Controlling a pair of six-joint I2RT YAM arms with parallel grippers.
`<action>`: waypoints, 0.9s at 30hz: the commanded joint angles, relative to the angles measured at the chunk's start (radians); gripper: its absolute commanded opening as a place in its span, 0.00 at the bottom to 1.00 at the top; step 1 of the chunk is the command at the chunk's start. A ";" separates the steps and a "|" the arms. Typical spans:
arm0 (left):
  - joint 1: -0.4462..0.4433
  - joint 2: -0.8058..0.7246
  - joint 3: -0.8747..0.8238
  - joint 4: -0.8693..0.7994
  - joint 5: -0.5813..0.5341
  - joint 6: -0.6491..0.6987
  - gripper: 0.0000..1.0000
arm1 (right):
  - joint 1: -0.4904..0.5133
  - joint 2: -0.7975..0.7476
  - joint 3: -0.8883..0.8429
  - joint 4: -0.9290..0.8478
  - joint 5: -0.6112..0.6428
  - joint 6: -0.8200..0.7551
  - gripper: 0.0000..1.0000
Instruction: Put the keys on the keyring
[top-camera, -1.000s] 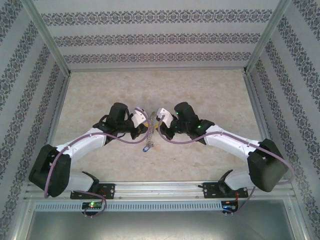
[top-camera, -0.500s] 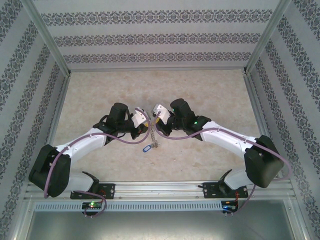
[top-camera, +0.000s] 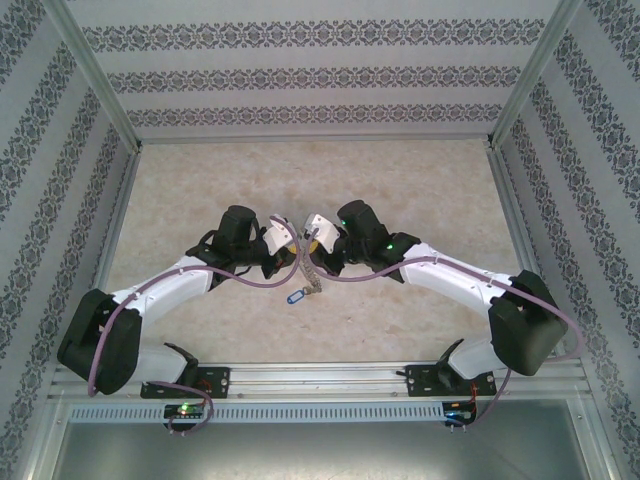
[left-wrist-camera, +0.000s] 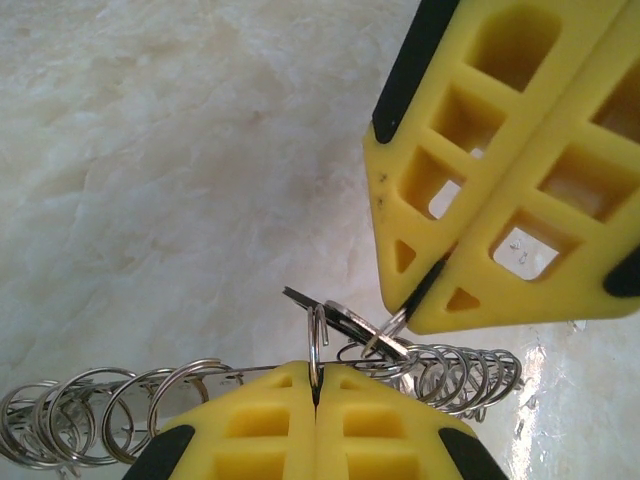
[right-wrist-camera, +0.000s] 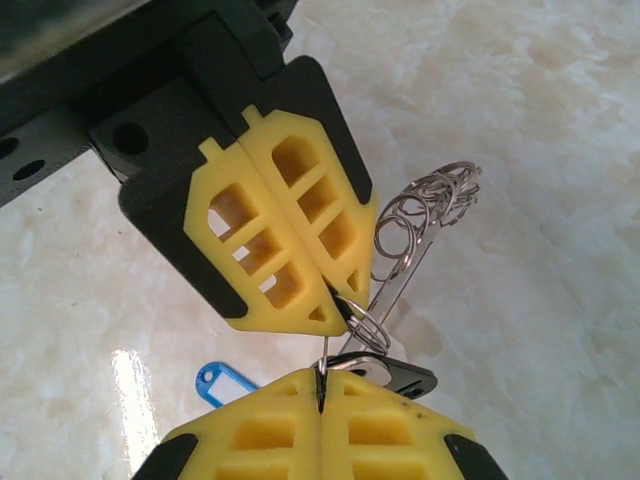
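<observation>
At the keyring's (top-camera: 305, 268) near end, over the worktop (top-camera: 200, 200) centre, a blue tag (top-camera: 294, 297) is seen. The left pincer (left-wrist-camera: 316, 388) is clamped fully shut on one keyring ring. The right pincer (right-wrist-camera: 321, 385) is likewise shut on the keyring beside a dark key (right-wrist-camera: 400, 378).

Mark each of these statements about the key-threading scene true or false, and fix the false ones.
1. The left fingers and the right fingers are both shut. True.
2. The left fingers pinch a thin metal ring. True.
3. The right fingers hold nothing. False: they pinch a small ring.
4. The tag near the rings is red. False: it is blue.
5. The two pairs of fingers are far apart. False: they meet tip to tip near the middle of the table.
</observation>
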 joint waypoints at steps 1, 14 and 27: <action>-0.011 -0.013 0.016 0.023 0.019 -0.013 0.00 | 0.011 0.010 0.040 0.004 0.023 -0.010 0.00; -0.012 -0.010 0.022 0.029 0.028 -0.020 0.00 | 0.012 0.034 0.056 -0.001 0.025 -0.003 0.00; -0.013 -0.005 0.026 0.029 0.045 -0.018 0.00 | 0.015 0.044 0.060 0.015 0.101 0.044 0.00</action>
